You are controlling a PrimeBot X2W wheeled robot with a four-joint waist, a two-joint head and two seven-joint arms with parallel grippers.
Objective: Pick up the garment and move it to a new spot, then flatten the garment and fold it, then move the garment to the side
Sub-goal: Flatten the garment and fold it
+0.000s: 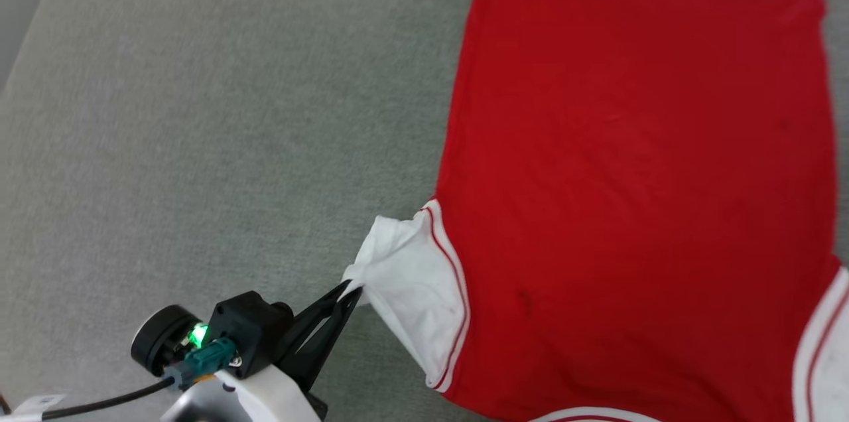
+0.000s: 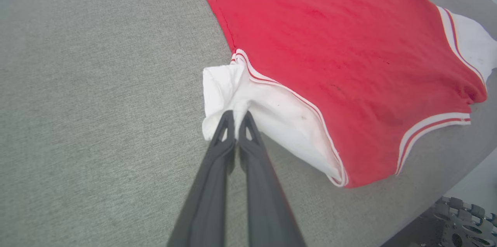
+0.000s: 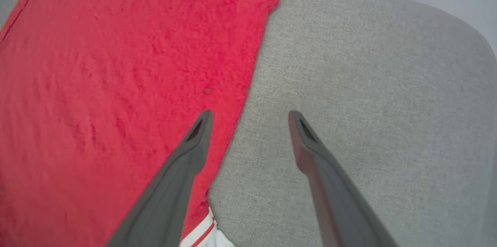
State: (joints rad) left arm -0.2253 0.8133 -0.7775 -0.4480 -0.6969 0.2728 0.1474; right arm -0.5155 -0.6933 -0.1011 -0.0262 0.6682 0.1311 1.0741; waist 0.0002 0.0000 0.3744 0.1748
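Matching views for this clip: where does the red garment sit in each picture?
Head view: garment covers the right half; left gripper pinches its white sleeve, lower centre.
Left wrist view: garment across the upper right, sleeve at the shut jaws.
Right wrist view: garment on the left half, right gripper open over its edge.
Shared landmark: the grey fabric surface beneath.

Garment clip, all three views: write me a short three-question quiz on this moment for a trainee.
1. True or false: the left gripper is shut on the garment at its white sleeve.
2. The right gripper is: A) open at the garment's edge; B) shut on the hem; C) holding the collar.
3. Fill in: the garment lies on a ___ fabric surface.
Key: 1 true; 2 A; 3 grey.
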